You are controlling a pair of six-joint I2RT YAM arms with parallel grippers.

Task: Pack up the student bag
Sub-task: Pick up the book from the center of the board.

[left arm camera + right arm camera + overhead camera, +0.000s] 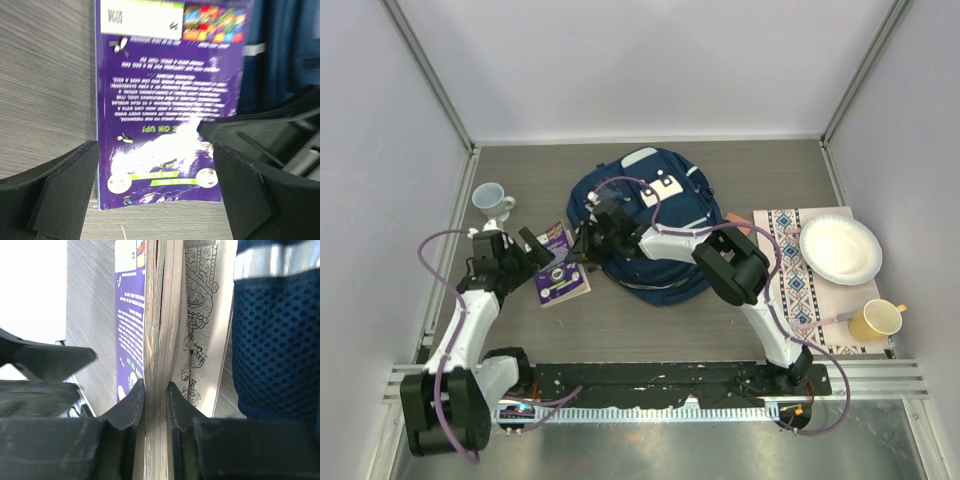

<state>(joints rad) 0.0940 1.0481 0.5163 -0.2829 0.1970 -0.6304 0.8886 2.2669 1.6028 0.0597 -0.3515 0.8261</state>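
Right hand (156,395) clamped on pages of the purple book (165,90), left hand (155,170) wide open
Left hand hangs over the back cover: upside-down "E ON UP!" is readable, small print's too blurry. Student bag (675,205) lies upper middle of the top view on the worktop (620,330), just right of the book.

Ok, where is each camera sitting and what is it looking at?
Top: above, behind the arms, looking down at the table, student bag and purple book; left claw and right claw show.
Left wrist: on the left arm, facing the book's cover through its open claw.
Right wrist: on the right arm, looking along the book's pages, pinched in its claw.
Shared: the book.
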